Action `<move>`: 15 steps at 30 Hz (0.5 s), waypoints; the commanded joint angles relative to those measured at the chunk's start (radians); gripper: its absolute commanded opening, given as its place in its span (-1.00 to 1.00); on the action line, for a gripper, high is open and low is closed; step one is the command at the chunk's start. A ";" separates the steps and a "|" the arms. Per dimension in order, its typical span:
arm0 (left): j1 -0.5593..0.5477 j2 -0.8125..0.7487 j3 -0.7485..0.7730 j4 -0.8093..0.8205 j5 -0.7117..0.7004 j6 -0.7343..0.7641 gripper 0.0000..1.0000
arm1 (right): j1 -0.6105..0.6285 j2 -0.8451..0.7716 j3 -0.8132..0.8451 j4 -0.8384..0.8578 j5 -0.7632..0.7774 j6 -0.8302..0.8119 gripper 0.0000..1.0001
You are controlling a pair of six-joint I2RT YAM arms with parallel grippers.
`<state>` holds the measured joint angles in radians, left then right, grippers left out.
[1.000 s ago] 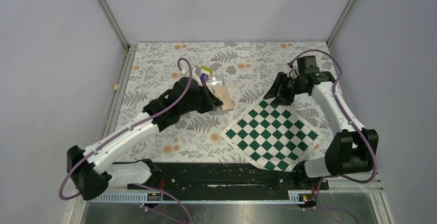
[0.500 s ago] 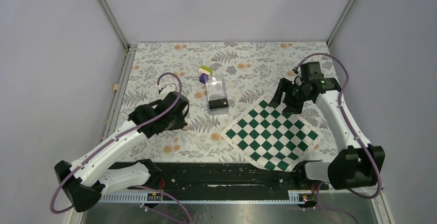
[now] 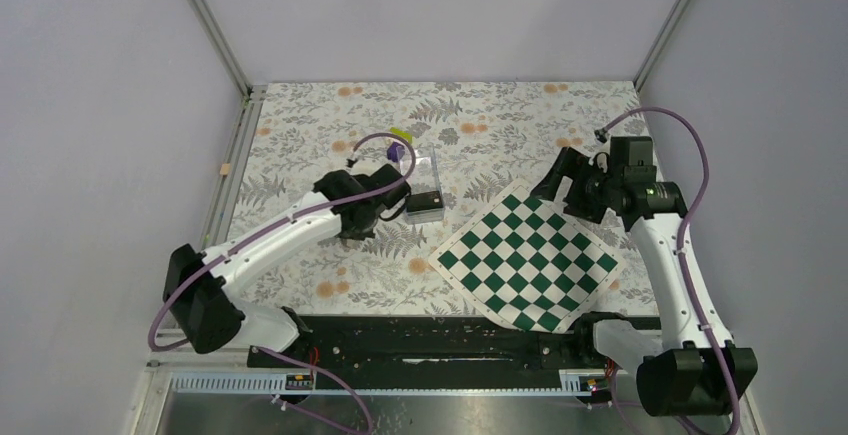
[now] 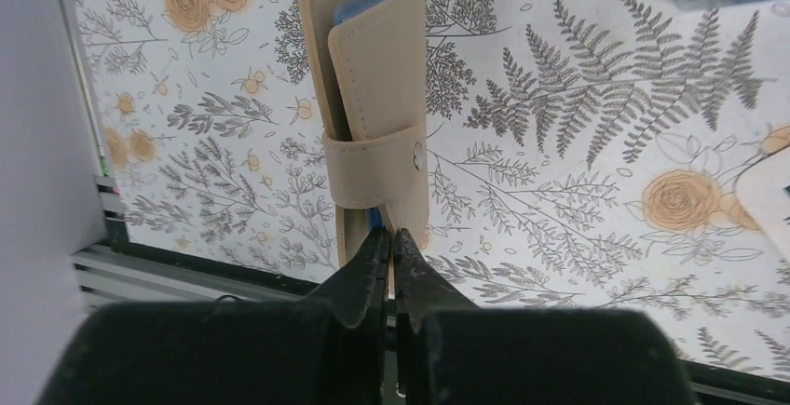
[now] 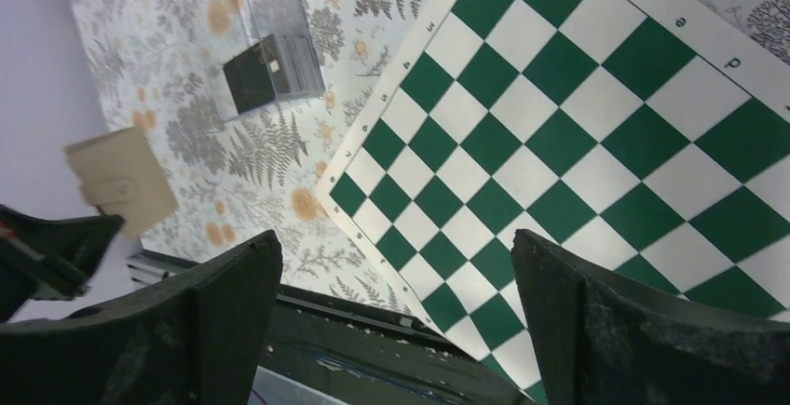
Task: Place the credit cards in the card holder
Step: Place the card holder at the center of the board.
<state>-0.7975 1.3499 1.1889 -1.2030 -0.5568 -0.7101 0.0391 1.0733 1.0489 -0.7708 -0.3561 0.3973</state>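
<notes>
The card holder (image 4: 373,98) is a tan folded wallet with a snap strap and blue showing inside. My left gripper (image 4: 391,235) is shut on its near edge. The right wrist view also shows the card holder (image 5: 121,182), left of the case. The credit cards (image 3: 425,200) are a black stack standing in the near end of a clear plastic case (image 5: 270,14), just right of my left wrist. My right gripper (image 5: 396,242) is wide open with nothing between its fingers, raised over the far right corner of the checkerboard (image 3: 525,260).
A purple and green block cluster (image 3: 400,145) sits just beyond the clear case. The green-white checkerboard (image 5: 578,126) covers the right near part of the floral table (image 3: 300,125). Metal frame posts stand at the back corners.
My left arm, with the card holder, swung out to the near left and has come back beside the case. My right arm drew back to the right and its jaws opened wider.
</notes>
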 commanded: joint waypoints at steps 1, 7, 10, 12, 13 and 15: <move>-0.063 0.094 0.059 -0.036 -0.087 0.040 -0.96 | -0.032 0.011 -0.032 0.091 -0.151 0.048 0.99; -0.171 0.209 0.092 -0.046 -0.057 0.009 0.02 | -0.033 -0.069 -0.034 0.134 -0.145 0.064 0.99; -0.193 0.204 0.096 0.012 0.013 0.018 0.70 | -0.033 -0.119 -0.040 0.160 -0.131 0.084 0.99; -0.192 0.145 0.076 0.094 0.100 0.043 0.83 | -0.033 -0.137 -0.050 0.170 -0.127 0.121 0.99; -0.189 0.115 0.054 0.137 0.163 0.050 0.86 | -0.033 -0.143 -0.063 0.190 -0.148 0.134 0.99; -0.162 0.040 0.002 0.220 0.269 0.053 0.89 | -0.033 -0.139 -0.085 0.238 -0.209 0.158 0.99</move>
<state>-0.9909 1.5436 1.2316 -1.1481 -0.4843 -0.6804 0.0090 0.9428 0.9993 -0.6315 -0.4767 0.4927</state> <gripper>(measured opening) 0.930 0.993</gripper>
